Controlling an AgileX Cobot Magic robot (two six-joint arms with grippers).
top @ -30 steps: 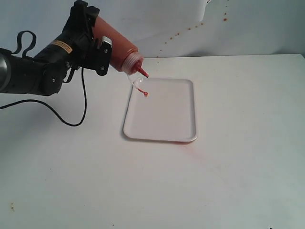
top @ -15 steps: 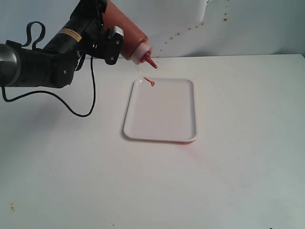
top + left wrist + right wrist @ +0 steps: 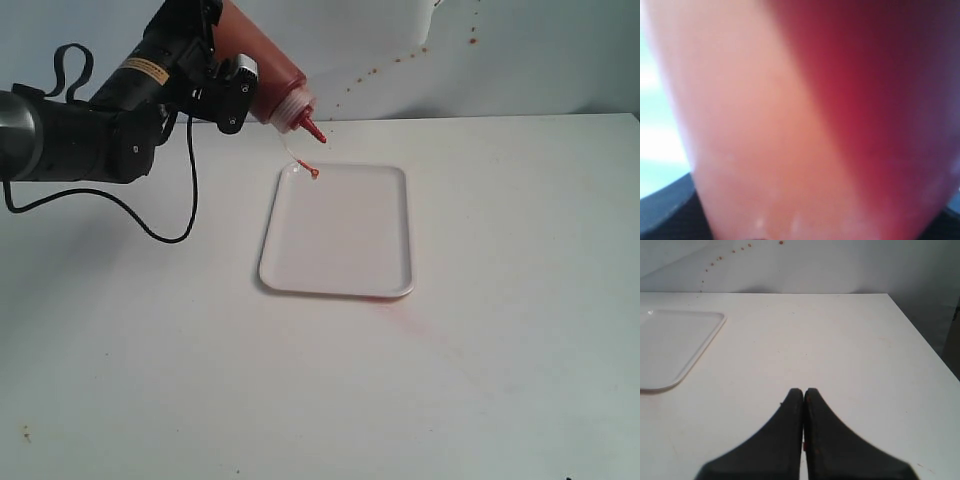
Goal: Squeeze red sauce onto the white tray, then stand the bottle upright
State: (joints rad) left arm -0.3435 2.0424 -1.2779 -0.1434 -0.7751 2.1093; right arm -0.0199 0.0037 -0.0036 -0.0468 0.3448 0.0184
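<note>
a: the bottle [image 3: 262, 85] is up in the air, tilted nozzle-down, and the left fingers [image 3: 236, 94] are clamped around its body. the nozzle [image 3: 311, 130] points at the far left corner of the white tray [image 3: 345, 262], with the tethered cap [image 3: 314, 172] dangling just over that rim.

b: anything on the tray yet?

a: nothing i can see. the red sauce [image 3: 255, 65] shows through the bottle wall. i'd bring the nozzle in over the tray's middle before squeezing, so nothing lands on the desk [image 3: 500, 330].

b: and the right fingers [image 3: 790, 412]?

a: pressed together, holding nothing, over the desk away from the tray. squeeze gently, since a hard pinch could spurt past the rim.
</note>
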